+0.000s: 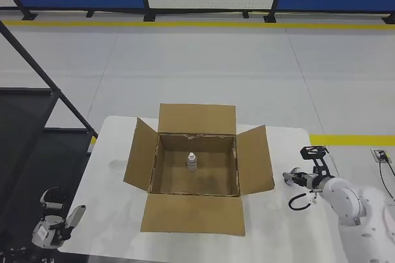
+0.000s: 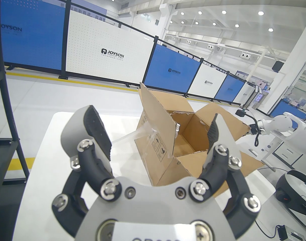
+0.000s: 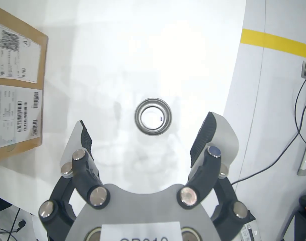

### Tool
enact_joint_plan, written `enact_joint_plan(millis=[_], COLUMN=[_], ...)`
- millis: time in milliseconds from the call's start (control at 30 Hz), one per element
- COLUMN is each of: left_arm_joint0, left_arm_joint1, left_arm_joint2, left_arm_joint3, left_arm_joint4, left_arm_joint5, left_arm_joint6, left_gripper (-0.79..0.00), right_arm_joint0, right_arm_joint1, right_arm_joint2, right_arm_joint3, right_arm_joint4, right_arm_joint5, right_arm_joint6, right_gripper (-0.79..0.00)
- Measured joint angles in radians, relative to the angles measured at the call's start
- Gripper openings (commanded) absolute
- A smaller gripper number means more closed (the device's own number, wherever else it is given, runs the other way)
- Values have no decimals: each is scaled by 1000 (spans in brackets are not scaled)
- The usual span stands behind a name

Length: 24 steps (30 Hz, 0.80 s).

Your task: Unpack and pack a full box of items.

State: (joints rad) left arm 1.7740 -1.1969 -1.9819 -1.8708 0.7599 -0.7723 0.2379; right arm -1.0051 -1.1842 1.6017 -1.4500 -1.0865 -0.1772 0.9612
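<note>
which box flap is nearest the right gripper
The side flap spread out toward the right gripper, the one with white labels on it; the rest lie farther away.

left hand [image 2: 154,119] fingers spread, right hand [image 3: 146,124] — likewise spread

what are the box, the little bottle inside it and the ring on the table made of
Box: brown corrugated cardboard with a matte finish; its flaps are creased, its inner edges torn and fibrous, and it carries paper labels.
Ring: looks like metal, silvery and glossy, with bright reflections round its rim.
Bottle: white with a cap, probably plastic, but too small to tell for sure.
</note>
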Motion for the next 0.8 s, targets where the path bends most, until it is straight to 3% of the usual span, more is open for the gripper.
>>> enact_joint_plan(millis=[100,167,500,600,800], left_arm_joint0=[0,0,0,0,0], left_arm_joint1=[0,0,0,0,0], left_arm_joint2=[0,0,0,0,0], left_arm_joint3=[0,0,0,0,0], left_arm_joint4=[0,0,0,0,0], left_arm_joint5=[0,0,0,0,0], left_arm_joint6=[0,0,0,0,0], left_gripper=[0,0,0,0,0], right_arm_joint0=[29,44,45,13,-70], right_arm_joint1=[2,4,17,23,27], right_arm_joint2=[-7,-12,15,52,113], right_arm_joint3=[61,88,68,-31,-379], right_arm_joint4=[15,23,78,102,162], right_arm_joint5=[-17,-25,-51,-45,14], right_arm_joint6=[-3,-3,-31,-62,-151], right_gripper=[-606,-785,-785,-785,-785])
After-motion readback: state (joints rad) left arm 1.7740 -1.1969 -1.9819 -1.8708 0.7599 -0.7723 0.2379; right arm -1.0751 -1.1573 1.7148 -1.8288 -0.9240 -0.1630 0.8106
